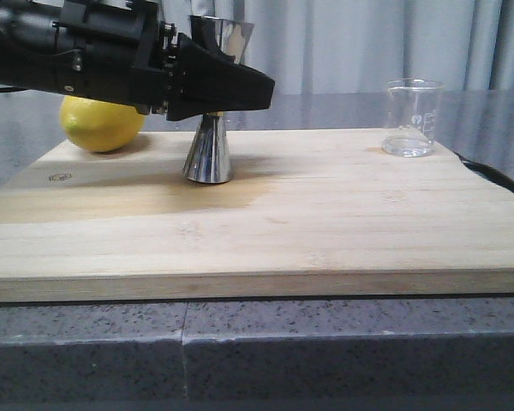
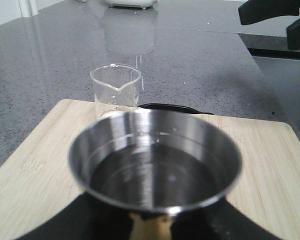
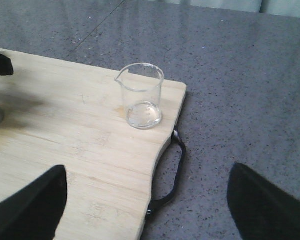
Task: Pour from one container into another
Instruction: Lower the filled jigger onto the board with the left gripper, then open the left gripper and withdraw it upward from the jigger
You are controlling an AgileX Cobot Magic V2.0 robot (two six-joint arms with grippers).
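While left pincer (image 1: 218,86) clamps waist of steel jigger (image 1: 209,154), jigger stands upright on wooden board (image 1: 325,223), toward 10 o'clock, lemon (image 1: 101,124) just beside at its 9 o'clock. Glass beaker (image 1: 411,118) upright near board's 2 o'clock corner, well apart, ungripped, contents unclear. Right pincer (image 3: 145,200) spread open, empty, hovering short of beaker. Judged step: receiver steadied, source not yet grasped. Next move calls for right pincer closing around beaker wall, lifting, carrying over jigger mouth, tilting spout.
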